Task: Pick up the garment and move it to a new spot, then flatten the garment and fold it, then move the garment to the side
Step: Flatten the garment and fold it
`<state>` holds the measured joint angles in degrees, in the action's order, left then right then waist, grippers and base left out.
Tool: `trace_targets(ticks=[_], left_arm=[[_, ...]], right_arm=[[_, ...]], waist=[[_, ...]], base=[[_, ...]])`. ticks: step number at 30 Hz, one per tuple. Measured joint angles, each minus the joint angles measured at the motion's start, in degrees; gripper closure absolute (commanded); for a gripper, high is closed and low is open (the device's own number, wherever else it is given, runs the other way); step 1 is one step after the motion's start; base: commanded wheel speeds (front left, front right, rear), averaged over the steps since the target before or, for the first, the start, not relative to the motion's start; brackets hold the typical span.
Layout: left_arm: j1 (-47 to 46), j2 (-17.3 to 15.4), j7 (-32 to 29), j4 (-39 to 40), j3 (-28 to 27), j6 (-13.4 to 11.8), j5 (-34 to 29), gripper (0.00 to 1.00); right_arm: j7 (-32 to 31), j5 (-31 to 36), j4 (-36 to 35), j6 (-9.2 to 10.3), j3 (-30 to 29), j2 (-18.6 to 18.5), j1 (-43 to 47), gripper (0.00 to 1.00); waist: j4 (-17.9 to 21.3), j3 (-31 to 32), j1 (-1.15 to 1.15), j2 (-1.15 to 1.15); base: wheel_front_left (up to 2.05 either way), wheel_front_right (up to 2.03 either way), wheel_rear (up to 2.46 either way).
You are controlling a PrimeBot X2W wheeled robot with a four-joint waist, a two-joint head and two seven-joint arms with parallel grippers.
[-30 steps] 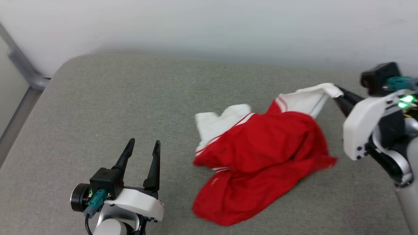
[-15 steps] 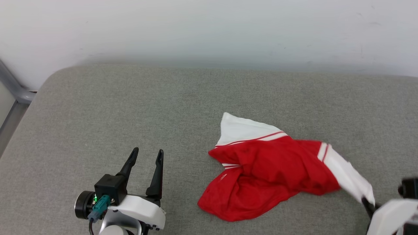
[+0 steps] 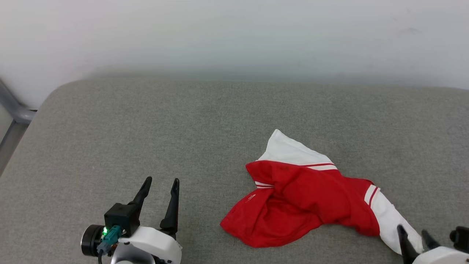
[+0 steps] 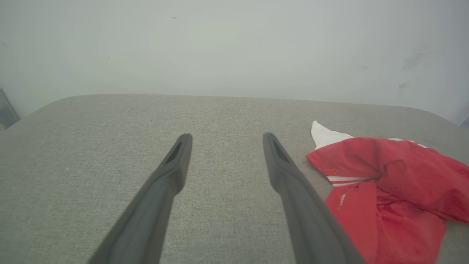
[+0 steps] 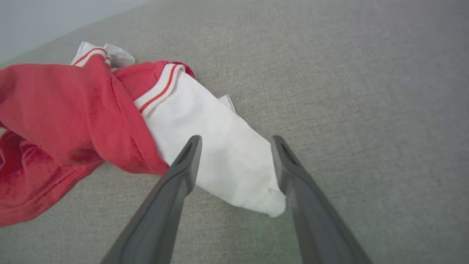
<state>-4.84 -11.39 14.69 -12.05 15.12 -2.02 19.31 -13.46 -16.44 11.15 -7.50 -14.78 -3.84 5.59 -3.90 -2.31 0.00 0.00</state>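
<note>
The garment (image 3: pixel 304 198), a red jersey T-shirt with white sleeves and red-white trim, lies crumpled on the grey cushion (image 3: pixel 183 121), right of centre. Its letters and number are hidden in the folds. One white sleeve (image 5: pixel 220 154) stretches toward my right gripper (image 3: pixel 413 234), which is open at the lower right, its fingers on either side of the sleeve end without closing on it. My left gripper (image 3: pixel 160 183) is open and empty at the lower left, well apart from the garment (image 4: pixel 388 183).
A pale wall (image 3: pixel 234 33) rises behind the cushion's rounded far edge. A grey metal rail (image 3: pixel 13 110) runs at the far left. The bare cushion spreads wide to the left of the garment.
My right gripper swung the held sleeve from the far right down to the near right, dragging the garment, then opened and let the sleeve drop. The head view also shifted.
</note>
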Motion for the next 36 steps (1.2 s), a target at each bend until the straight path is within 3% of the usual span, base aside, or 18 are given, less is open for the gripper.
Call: trace_targets(ticks=[6, 10, 14, 24, 29, 36], left_arm=[[1.27, -0.1, -0.23, -0.8, 0.01, -0.25, 0.59, 0.0], [1.82, -0.23, -0.56, -1.15, 0.05, -0.56, 0.71, 0.0], [1.9, -0.48, -0.91, -1.48, 0.04, -0.59, 1.04, 0.0], [0.51, -1.75, -2.52, -2.61, -0.14, -0.48, 1.69, 0.0], [-4.12, -2.46, -7.03, -3.26, 1.68, 2.37, 2.41, 0.0], [-17.41, -1.71, -13.02, -4.45, 4.14, 5.67, 2.7, 0.0]], right_arm=[[11.59, 3.52, -0.81, 0.0, 0.45, 0.4, -1.65, 0.0], [14.8, 6.93, -3.57, 0.0, 2.21, 0.66, -1.7, 0.0], [15.03, 10.02, -7.93, 0.0, 4.42, 0.78, -0.57, 0.0], [11.85, 9.48, -17.95, 0.0, 10.68, 0.92, 4.28, 0.0], [9.83, 9.32, -21.57, 0.0, 11.09, 0.92, 5.5, 0.0], [8.87, 9.28, -24.28, 0.0, 12.01, 0.92, 4.21, 0.0]], waist=[[0.33, 1.62, 0.0, 0.0], [0.47, 2.57, 0.0, 0.0], [0.62, 2.98, -0.01, 0.0], [1.68, 3.16, 0.0, 0.0], [2.07, 2.31, 0.0, 0.0], [3.16, -1.72, 0.0, 0.0]], base=[[0.0, 0.0, 0.0], [0.0, 0.0, 0.0], [0.0, 0.0, 0.0], [0.0, 0.0, 0.0], [0.0, 0.0, 0.0], [0.0, 0.0, 0.0]])
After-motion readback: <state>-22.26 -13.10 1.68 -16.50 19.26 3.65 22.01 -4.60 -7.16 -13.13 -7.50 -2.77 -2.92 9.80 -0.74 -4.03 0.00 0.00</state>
